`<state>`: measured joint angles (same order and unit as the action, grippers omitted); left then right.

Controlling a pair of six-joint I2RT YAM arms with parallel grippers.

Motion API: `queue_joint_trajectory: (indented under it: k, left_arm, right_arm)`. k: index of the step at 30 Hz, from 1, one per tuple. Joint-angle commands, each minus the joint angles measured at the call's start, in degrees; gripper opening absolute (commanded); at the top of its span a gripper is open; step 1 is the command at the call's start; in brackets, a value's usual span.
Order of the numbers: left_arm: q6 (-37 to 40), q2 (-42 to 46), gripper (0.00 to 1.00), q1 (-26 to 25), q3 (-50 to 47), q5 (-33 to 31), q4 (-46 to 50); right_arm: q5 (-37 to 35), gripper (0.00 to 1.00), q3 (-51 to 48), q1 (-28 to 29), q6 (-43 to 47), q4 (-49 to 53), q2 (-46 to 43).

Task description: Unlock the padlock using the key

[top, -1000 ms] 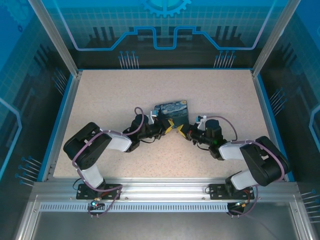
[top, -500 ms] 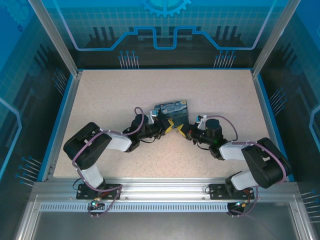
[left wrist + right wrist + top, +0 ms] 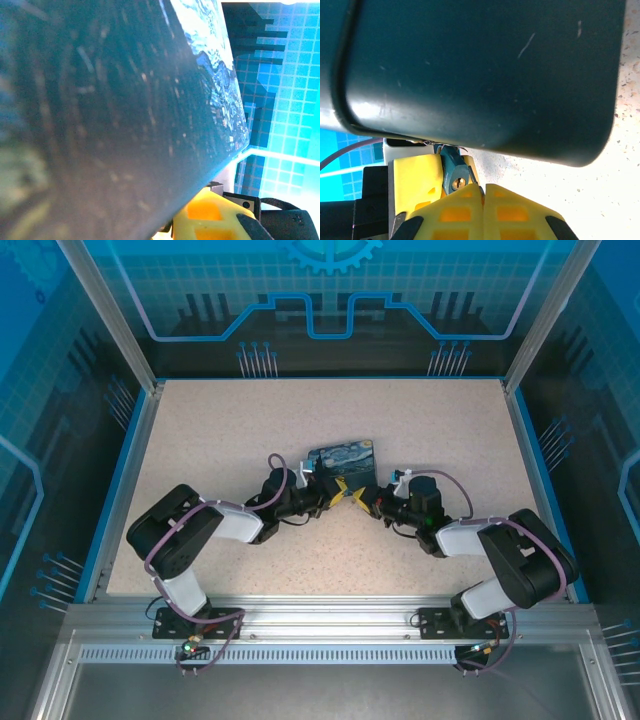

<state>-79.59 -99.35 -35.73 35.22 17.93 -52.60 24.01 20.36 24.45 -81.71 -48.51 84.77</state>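
Note:
The teal padlock (image 3: 451, 162) hangs just under the edge of the painted tin (image 3: 346, 461), its brass keyhole facing my right wrist camera. It sits pinched between the yellow fingers (image 3: 415, 175) of my left gripper (image 3: 339, 496), which is shut on it. My right gripper (image 3: 483, 187) is shut on the thin dark key (image 3: 474, 179). The key's blade pokes out beside the keyhole, its tip touching the padlock's edge. In the top view my right gripper (image 3: 363, 500) meets the left one nose to nose in front of the tin. The shackle is hidden.
The tin's dark side (image 3: 480, 70) looms right above both grippers, and takes up most of the left wrist view, with a yellow finger (image 3: 210, 220) below it. Bare speckled tabletop (image 3: 330, 410) lies all round, edged by a blue rim (image 3: 128, 450).
My right arm has crept slightly to the left, towards the left gripper. The left arm and the tin have stayed put.

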Motion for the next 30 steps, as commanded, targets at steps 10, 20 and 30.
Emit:
queue_joint_trajectory:
  k: [10, 20, 30]
  left_arm:
    - [-0.53, 0.84, 0.0, 0.04, 1.5, 1.66, -2.93]
    - [-0.33, 0.77, 0.0, 0.04, 1.16, 1.25, -2.68]
    - [-0.42, 0.91, 0.0, -0.01, 1.16, 0.96, -2.25]
  right_arm:
    - [-0.98, 0.0, 0.1, 0.56, 1.52, 1.23, -3.01]
    - [-0.5, 0.0, 1.18, 0.51, 2.68, 4.33, -3.75]
    - [-2.0, 0.0, -0.84, 0.17, 8.36, 15.38, -9.41]
